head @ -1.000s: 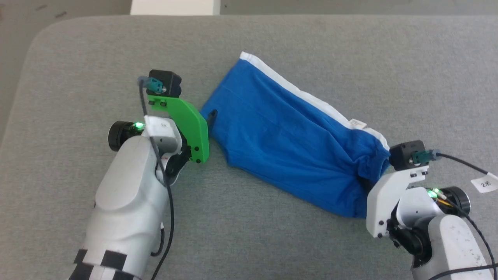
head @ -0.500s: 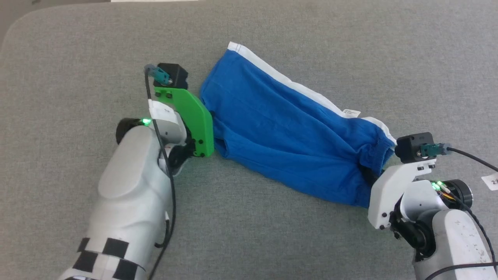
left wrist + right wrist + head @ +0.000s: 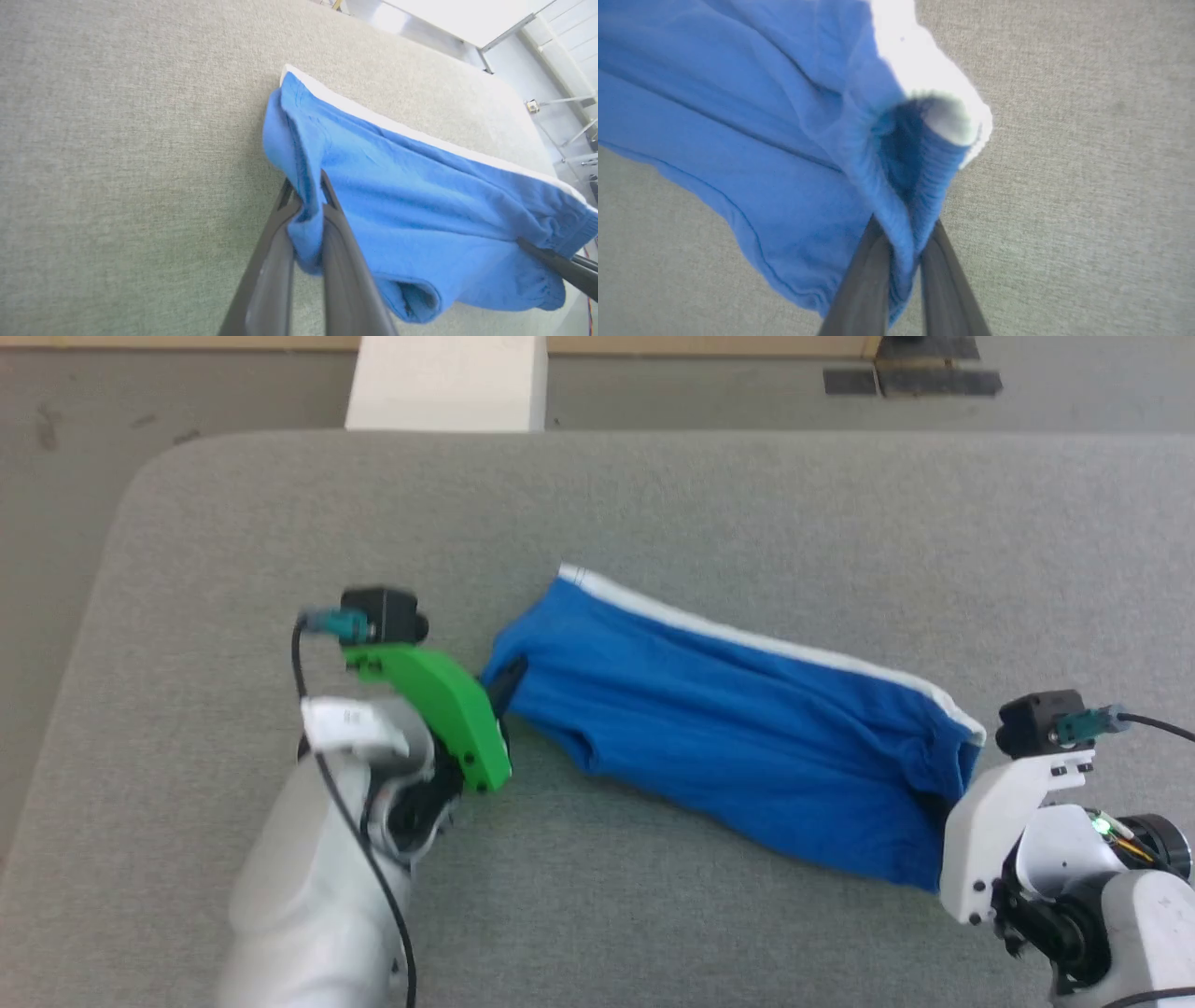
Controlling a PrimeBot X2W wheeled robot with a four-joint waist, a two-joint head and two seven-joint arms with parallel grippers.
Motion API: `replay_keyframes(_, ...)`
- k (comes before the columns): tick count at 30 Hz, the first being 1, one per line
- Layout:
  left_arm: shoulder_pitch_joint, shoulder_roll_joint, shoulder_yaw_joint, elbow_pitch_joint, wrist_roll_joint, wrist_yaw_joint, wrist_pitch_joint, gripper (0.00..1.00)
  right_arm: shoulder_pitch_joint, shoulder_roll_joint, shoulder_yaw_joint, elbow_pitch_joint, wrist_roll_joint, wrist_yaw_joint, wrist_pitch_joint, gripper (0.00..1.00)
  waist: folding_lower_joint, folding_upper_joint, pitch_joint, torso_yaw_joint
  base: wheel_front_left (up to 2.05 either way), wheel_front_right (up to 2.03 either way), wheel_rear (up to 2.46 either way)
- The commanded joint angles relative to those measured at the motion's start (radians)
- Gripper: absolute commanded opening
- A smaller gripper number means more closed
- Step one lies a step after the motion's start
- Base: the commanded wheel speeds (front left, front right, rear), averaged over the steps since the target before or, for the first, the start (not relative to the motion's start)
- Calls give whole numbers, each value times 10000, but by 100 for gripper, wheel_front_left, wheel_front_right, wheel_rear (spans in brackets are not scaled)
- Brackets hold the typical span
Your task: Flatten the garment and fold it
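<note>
Left gripper (image 3: 304, 183): newly clamped on leg hem | right gripper (image 3: 905, 225): pinching waistband | garment (image 3: 738, 747): held both ends, ready for flattening.

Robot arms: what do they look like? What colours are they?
Both arms are rounded and pale grey-white, with long dark jaws. The left arm wears a bright green bracket; the right arm has a white one. Each carries a small black camera with a teal plug and a black cable. A green light glows on the right wrist.
</note>
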Motion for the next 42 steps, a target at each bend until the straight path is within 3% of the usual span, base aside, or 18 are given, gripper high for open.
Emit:
replay_keyframes(1,519,74,74,-367,-37,81,-180,0,209,-240,139,-99,249,-19,226,0,-1,-1,-473,300,0,0,0)
replay_keyframes(8,3045,-19,56,-2115,-283,551,-382,0,664,-1081,328,-246,781,-19,918,0,-1,-1,-655,604,0,0,0)
replay_keyframes(18,5115,-239,-80,-2767,-741,1272,-411,0,1068,-1298,271,297,1360,-19,1258,0,-1,-1,-697,855,0,0,0)
replay_keyframes(19,5172,-251,-70,-2779,-790,1322,-414,18,1082,-1319,268,357,1338,-19,1215,0,-1,-1,-720,872,0,0,0)
replay_keyframes(20,5218,-264,-42,-2819,-840,1381,-447,100,1080,-1349,298,392,1306,-19,1093,20,-1,-1,-740,882,0,0,0)
replay_keyframes(21,5234,-271,-13,-2860,-872,1429,-471,100,1072,-1332,303,425,1335,-19,979,47,-1,-1,-756,883,0,0,0)
replay_keyframes(22,5228,-274,40,-2920,-882,1493,-519,100,1064,-1325,330,469,1353,-19,863,100,-1,-1,-784,885,0,0,0)
replay_keyframes(29,5070,23,574,-3630,-754,1769,-1021,100,1094,-1394,461,176,1470,-19,413,100,-1,-1,-1065,789,0,0,0)
replay_keyframes(33,4999,367,931,-4258,-300,1830,-1850,100,1375,-1340,132,-374,1562,-19,367,100,-1,-1,-1211,734,0,0,0)
replay_keyframes(38,4953,702,1286,-4759,599,1586,-3861,100,1726,-1124,-536,-1146,1650,-19,275,100,-1,-1,-1197,658,0,0,0)
replay_keyframes(42,4979,873,1260,-5018,1609,1358,-5848,100,1957,-1485,-380,-1395,2037,-19,207,100,-1,-1,-1055,623,0,0,0)
